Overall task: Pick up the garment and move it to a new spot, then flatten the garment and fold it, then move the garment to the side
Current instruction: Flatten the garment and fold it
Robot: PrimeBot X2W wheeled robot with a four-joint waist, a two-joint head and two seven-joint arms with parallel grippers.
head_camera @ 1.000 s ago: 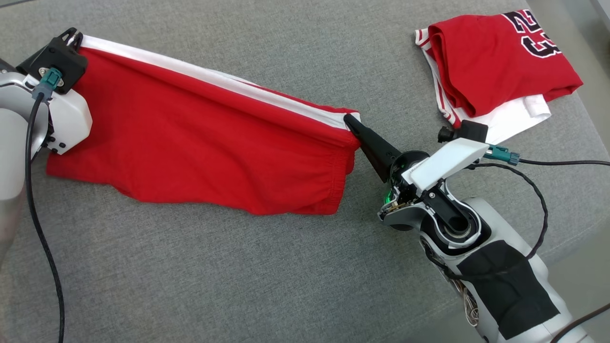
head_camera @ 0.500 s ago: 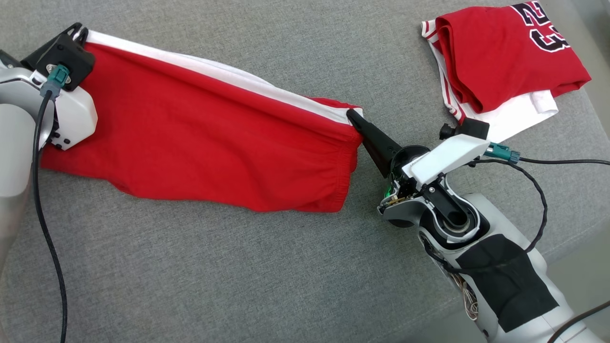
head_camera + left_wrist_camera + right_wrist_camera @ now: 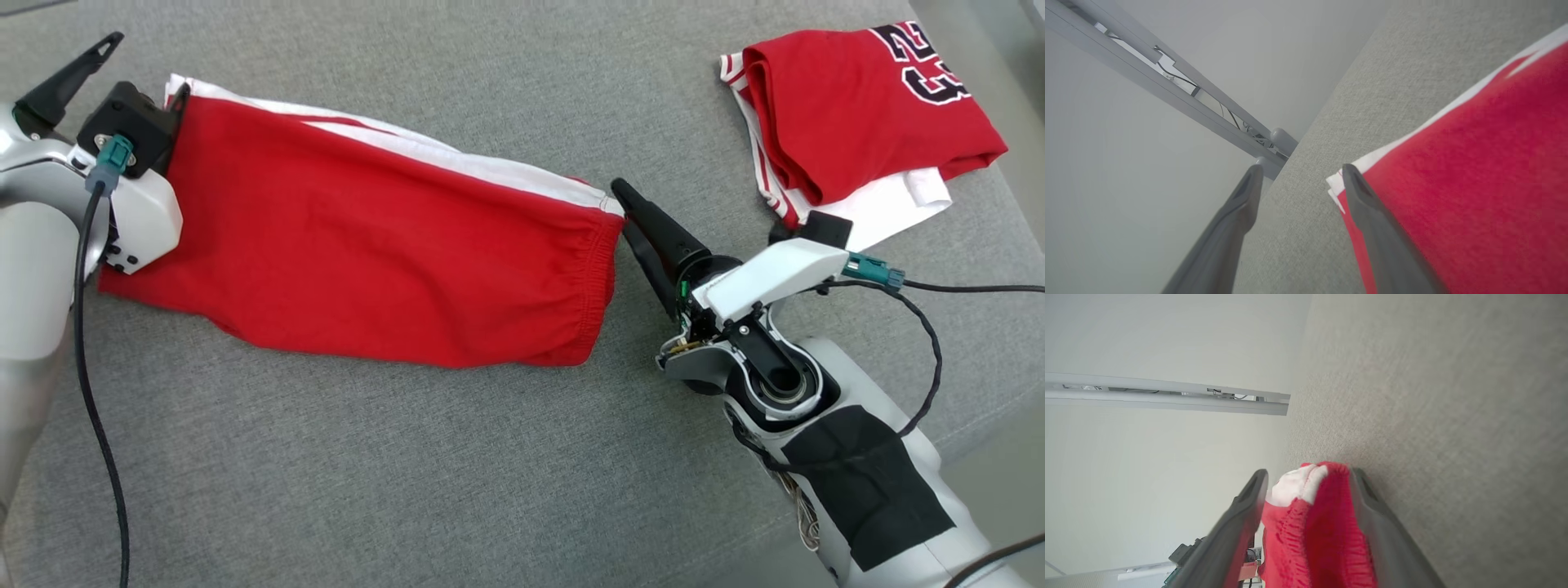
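The garment [image 3: 367, 245] is a pair of red shorts with a white side stripe, spread lengthwise across the grey cushion [image 3: 408, 457]. My left gripper [image 3: 148, 63] stands open at its left end. One finger points away and the other rests beside the shorts' corner [image 3: 1474, 163], with nothing between the fingers [image 3: 1245, 196]. My right gripper [image 3: 622, 208] is at the waistband end, its fingers apart. In the right wrist view the bunched waistband [image 3: 1310, 531] lies loosely between the spread fingers [image 3: 1249, 498] of that gripper [image 3: 1306, 471].
A folded red jersey with black numbers [image 3: 865, 98] lies on a white garment at the back right. The cushion's right edge drops off beyond it. A pale metal frame [image 3: 1167, 81] shows past the cushion's far edge.
My left gripper has opened and let go of the shorts' corner. My right gripper's fingers have parted around the waistband. The shorts have settled flatter on the cushion.
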